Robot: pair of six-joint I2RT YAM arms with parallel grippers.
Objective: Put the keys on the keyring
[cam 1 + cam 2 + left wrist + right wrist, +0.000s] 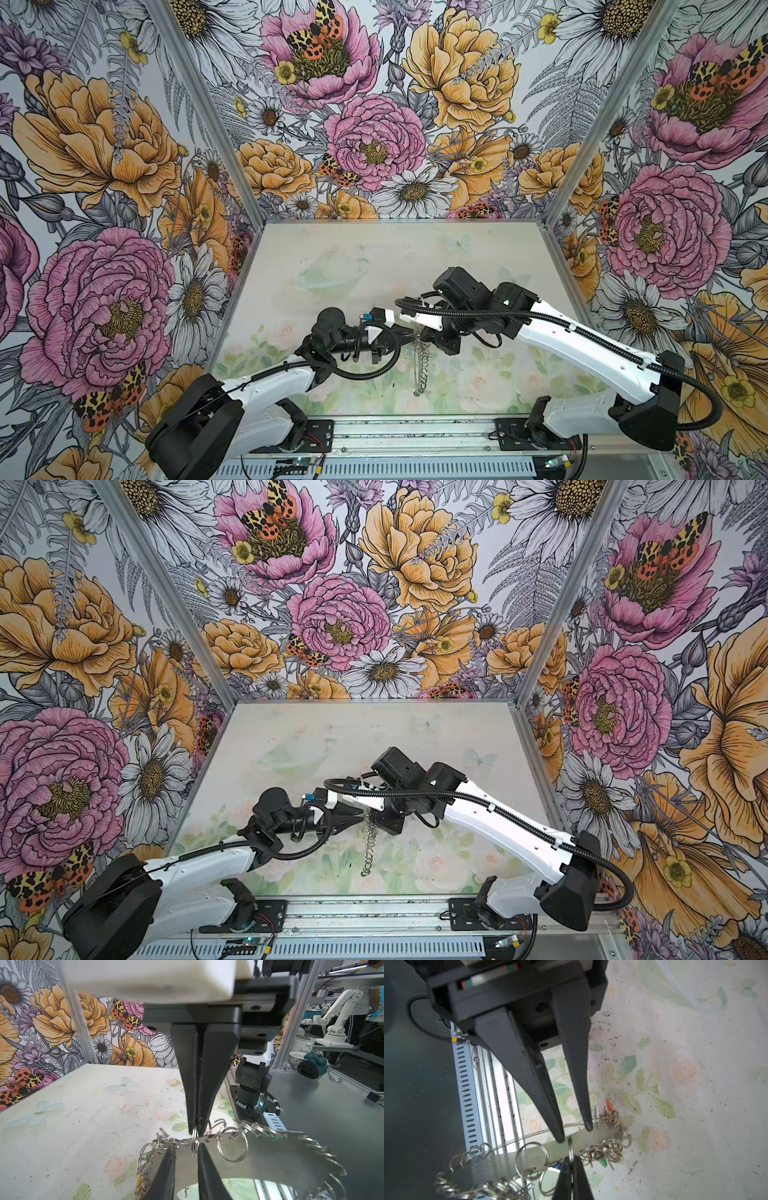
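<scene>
The keyring (421,360) hangs edge-on between both arms above the table's front middle, also visible in a top view (369,845). Its flat grey hoop (270,1155) is rimmed with silver loops. My right gripper (571,1157) is shut on one small silver loop (570,1147) at the hoop's rim, and it shows from the left wrist view too (195,1132). My left gripper (186,1146) stands a little open, its fingertips (560,1138) either side of that loop against the hoop, gripping nothing. The keys (609,1105) show as red, green and yellow tags bunched among loops on the hoop.
The floral table (478,257) is walled at the back and both sides. A metal rail (415,432) with both arm bases runs along the front edge. Black cables loop beside each wrist. A teal clock (309,1066) sits outside the cell.
</scene>
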